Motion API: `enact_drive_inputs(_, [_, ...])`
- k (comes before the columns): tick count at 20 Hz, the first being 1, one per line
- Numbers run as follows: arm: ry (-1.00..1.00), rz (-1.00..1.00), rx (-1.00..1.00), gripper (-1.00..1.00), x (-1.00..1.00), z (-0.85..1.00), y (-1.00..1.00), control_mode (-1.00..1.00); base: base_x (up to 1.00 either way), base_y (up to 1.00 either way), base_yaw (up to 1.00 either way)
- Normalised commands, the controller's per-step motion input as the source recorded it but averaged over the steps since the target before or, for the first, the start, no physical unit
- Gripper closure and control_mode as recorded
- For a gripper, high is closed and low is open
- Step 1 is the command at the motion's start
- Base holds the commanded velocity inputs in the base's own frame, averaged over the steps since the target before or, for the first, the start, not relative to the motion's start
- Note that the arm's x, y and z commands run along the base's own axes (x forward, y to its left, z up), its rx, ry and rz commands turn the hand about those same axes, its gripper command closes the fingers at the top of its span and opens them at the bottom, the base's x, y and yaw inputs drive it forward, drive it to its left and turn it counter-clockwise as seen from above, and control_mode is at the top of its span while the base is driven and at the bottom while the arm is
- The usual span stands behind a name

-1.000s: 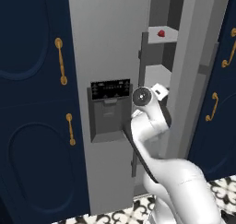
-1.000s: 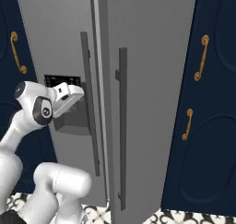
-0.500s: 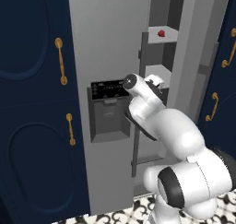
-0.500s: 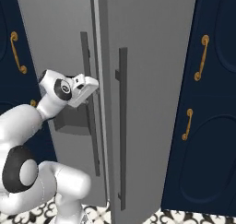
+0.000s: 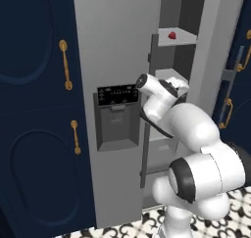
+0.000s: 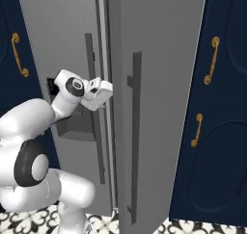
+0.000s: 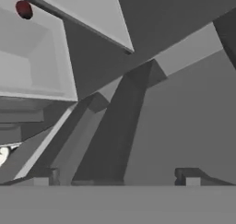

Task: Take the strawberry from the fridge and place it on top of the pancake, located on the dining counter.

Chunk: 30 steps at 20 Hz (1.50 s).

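**Reaching into the fridge for the berry**

The strawberry [image 5: 172, 35] sat on a high shelf [image 5: 177, 38] inside the fridge [image 5: 117, 51]. It looked like a tiny red dot, near the front edge of that shelf. In the hand view it showed far up in the corner [image 7: 24, 9].

The fridge door [image 6: 159, 84] stood partly open. The gripper [image 7: 115, 174] was at the gap, lower than the berry and well apart from it. Its two dark tips were spread wide, with nothing between them.

To do this step well, I think the arm had to push the fridge door wider open first. Then it should go in slowly between the door and the fridge wall, without bumping either one. The berry is small, so the tips should come to both sides of it before they close.
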Motion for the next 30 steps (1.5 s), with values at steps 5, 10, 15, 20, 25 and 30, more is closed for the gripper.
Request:
enact_drive_inputs(5, [-0.01,-0.15,0.01,-1.00,-0.12,0.04,-0.99,-1.00,0.00,0.00,0.00])
enact_drive_inputs(10, [-0.03,-0.05,0.07,-1.00,-0.04,0.00,-1.00,-1.00,0.00,0.00,0.00])
enact_drive_inputs(15, [-0.03,-0.02,0.10,-1.00,0.00,0.01,-1.00,-1.00,0.00,0.00,0.00])
enact_drive_inputs(20, [-0.01,-0.02,0.13,-1.00,0.00,0.00,-1.00,-1.00,0.00,0.00,0.00])
enact_drive_inputs(25, [0.00,-0.01,0.14,-1.00,0.00,0.00,-1.00,-1.00,0.00,0.00,0.00])
enact_drive_inputs(30, [-0.03,0.00,0.17,-1.00,0.00,0.00,-1.00,-1.00,0.00,0.00,0.00])
